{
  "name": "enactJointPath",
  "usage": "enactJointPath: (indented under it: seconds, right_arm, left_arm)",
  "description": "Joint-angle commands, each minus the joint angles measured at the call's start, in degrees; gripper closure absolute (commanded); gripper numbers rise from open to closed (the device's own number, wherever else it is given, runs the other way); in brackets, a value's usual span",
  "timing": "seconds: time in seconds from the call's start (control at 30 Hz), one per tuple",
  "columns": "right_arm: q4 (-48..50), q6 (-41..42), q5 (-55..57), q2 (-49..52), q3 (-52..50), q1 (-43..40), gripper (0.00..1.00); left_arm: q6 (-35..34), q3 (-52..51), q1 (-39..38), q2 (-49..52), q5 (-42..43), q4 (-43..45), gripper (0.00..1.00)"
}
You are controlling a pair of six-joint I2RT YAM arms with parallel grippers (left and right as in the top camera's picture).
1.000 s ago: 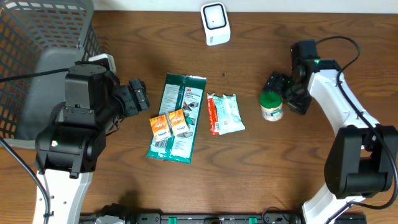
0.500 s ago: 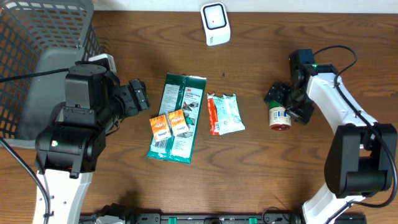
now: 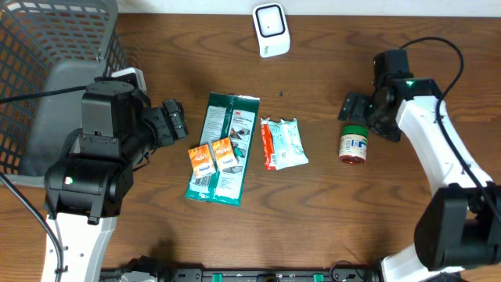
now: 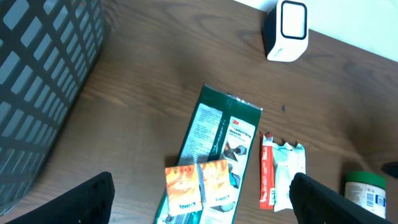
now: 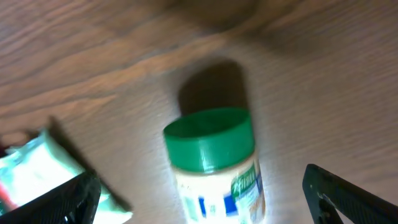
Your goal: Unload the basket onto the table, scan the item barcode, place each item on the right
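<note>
Jar point(image 3: 354, 147) beside right gripper point(image 3: 366, 117), jaws wide apart

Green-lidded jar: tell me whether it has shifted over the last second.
Yes. The green-lidded jar has shifted right and slightly down-frame in the overhead view, away from the red-and-white packet, and now shows its label side.

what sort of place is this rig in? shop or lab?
Probably a mock checkout bench, not a real shop: a white scanner at the back edge of the wooden table, a grey mesh basket on the left, and packets and a green-lidded jar laid out between.
</note>
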Motion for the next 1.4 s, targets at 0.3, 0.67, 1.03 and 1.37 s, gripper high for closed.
enactJointPath:
  seconds: [0.3, 0.67, 1.03, 1.37]
  right_arm:
    - [7.1, -4.6, 1.4, 5.5, -5.5, 1.3, 0.04]
    - [15.7, -8.2, 2.5, 5.4, -10.5, 1.4, 0.20]
    - [11.4, -13.5, 0.1, -3.8, -2.6, 1.7, 0.61]
    - [13.6, -12.4, 7.5, -14.3, -2.6, 5.0, 0.74]
  left_arm:
    - [0.1, 0.7, 0.2, -0.1, -0.9, 0.0, 0.09]
    - [0.1, 0.7, 0.2, -0.1, -0.9, 0.0, 0.10]
    - [0.1, 0.7, 0.2, -0.1, -0.9, 0.0, 0.10]
    - [0.1, 0.7, 0.2, -0.1, -0.9, 0.0, 0.10]
